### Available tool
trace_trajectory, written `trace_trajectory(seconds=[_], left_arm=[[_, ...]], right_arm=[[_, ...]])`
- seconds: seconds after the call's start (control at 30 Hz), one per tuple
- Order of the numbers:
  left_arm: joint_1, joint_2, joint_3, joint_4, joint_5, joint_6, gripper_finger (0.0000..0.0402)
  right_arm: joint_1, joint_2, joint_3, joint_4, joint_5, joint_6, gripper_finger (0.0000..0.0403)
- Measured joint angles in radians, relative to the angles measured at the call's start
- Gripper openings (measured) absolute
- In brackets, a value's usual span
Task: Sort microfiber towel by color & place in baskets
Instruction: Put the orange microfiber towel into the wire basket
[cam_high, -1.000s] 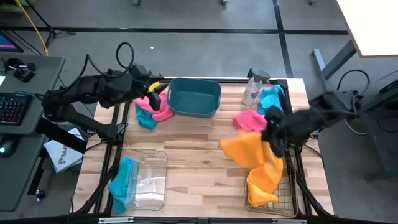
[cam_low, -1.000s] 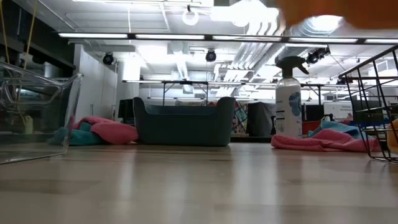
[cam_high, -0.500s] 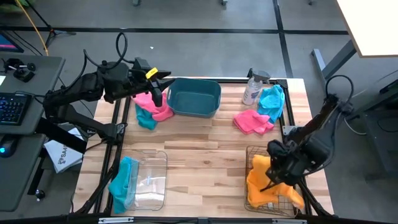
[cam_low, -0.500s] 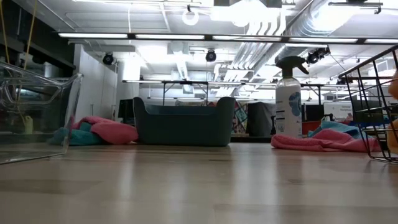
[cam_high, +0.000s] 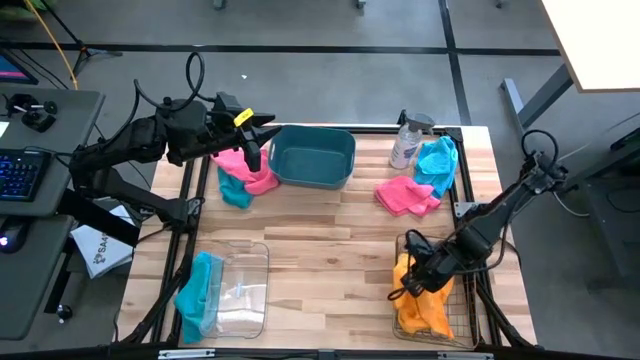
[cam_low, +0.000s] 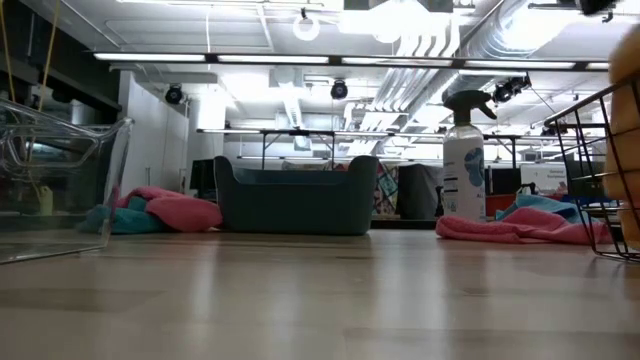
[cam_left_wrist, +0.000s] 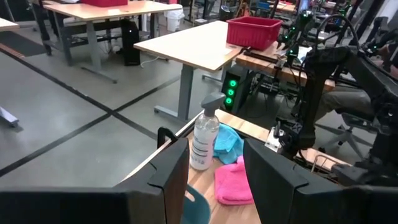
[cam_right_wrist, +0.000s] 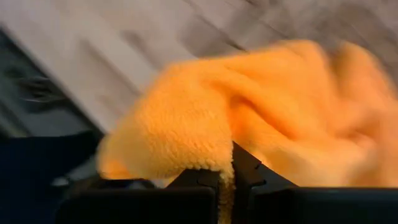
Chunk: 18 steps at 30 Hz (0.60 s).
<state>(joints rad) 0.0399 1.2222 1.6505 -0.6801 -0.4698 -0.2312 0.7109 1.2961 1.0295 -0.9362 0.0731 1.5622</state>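
Note:
My right gripper (cam_high: 412, 270) is above the bronze wire basket (cam_high: 398, 325) at the table's near right, shut on the orange towel (cam_high: 425, 305). That towel lies bunched inside the basket. My left gripper (cam_high: 258, 142) hovers open above a pink and teal towel heap (cam_high: 245, 175), just left of the teal tub (cam_high: 312, 158). The clear bin (cam_high: 240, 290) at the near left holds a teal towel (cam_high: 200, 290). A pink towel (cam_high: 405, 193) and a teal towel (cam_high: 437, 160) lie at the far right. My right gripper pinches a fold of the orange towel (cam_right_wrist: 205, 155) between its two fingers, coming slanting down from the table's right side. The rest of the towel spreads out past the fingertips (cam_right_wrist: 245, 168) and lies bunched in the wire basket.
A clear spray bottle (cam_high: 408, 140) stands at the far right edge, beside the teal towel. The middle of the wooden table (cam_high: 320, 230) shows bare boards between tub, bin and basket. Desks and a keyboard stand off the table's left.
My right gripper has carried the orange towel from above the table's right middle toward the near edge and down into the wire basket. The towel, hanging spread out before, is now bunched in the basket. My left gripper shifted slightly toward the teal tub, then stayed still.

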Motion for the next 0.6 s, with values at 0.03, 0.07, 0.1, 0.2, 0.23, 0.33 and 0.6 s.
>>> trace_trajectory(seconds=[0.03, 0.07, 0.1, 0.2, 0.23, 0.33, 0.6], left_arm=[[0.0, 0.0, 0.0, 0.0, 0.0, 0.0, 0.0143], [0.0, 0.0, 0.0, 0.0, 0.0, -0.001, 0.0142], [0.0, 0.0, 0.0, -0.001, 0.0, -0.001, 0.0143], [0.0, 0.0, 0.0, -0.002, 0.0, -0.001, 0.0143], [0.0, 0.0, 0.0, -0.002, 0.0, -0.001, 0.0143], [0.0, 0.0, 0.0, -0.003, 0.0, 0.016, 0.0142], [0.0, 0.0, 0.0, -0.005, 0.0, 0.068, 0.0142]], right_arm=[[0.008, 0.0, 0.003, -0.047, -0.011, 0.012, 0.0], [0.015, 0.0, 0.009, -0.095, -0.03, 0.026, 0.0], [0.023, 0.0, 0.015, -0.138, -0.052, 0.036, 0.0], [0.046, 0.0, 0.016, -0.238, -0.148, 0.041, 0.0], [0.053, 0.0, 0.009, -0.238, -0.173, 0.029, 0.0], [0.061, 0.0, -0.031, -0.168, -0.199, -0.052, 0.0], [0.058, 0.0, -0.203, 0.081, -0.231, -0.085, 0.0007]])
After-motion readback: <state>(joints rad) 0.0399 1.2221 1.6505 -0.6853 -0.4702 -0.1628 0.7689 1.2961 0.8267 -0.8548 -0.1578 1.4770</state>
